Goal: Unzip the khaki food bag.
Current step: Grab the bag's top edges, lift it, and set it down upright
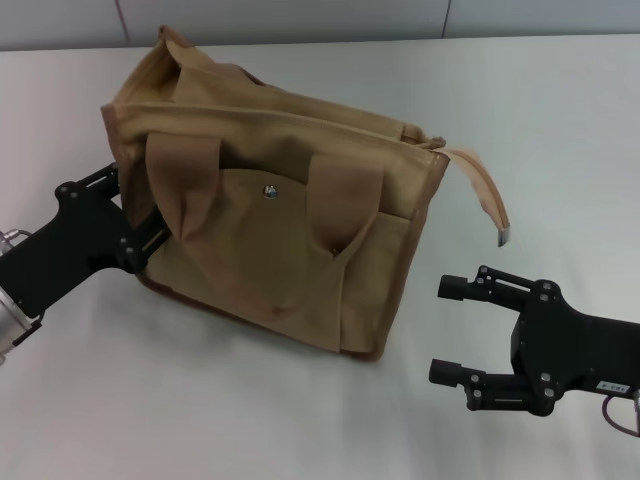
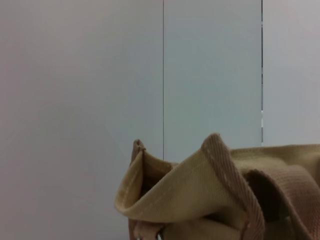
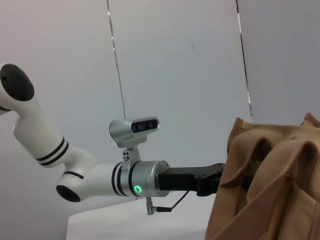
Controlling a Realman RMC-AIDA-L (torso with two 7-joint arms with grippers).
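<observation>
bags: 1 khaki food bag (image 1: 290,210) | handles: 2 | metal snaps: 1 | grippers: 2

The boxy tan canvas food bag (image 1: 285,215) blocks the middle of the white table (image 1: 560,130). Bare tabletop lies open to its right and front. The black left gripper (image 1: 140,235) crowds its left side.

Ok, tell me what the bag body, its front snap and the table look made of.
The khaki food bag looks like matte woven canvas: a ribbed weave and stitched edges show in the left wrist view. Its snap glints silver, so probably metal. The table is smooth, pale and faintly glossy, perhaps laminate; hard to tell. The left gripper sits against the bag's side; the right gripper hovers open nearby.
</observation>
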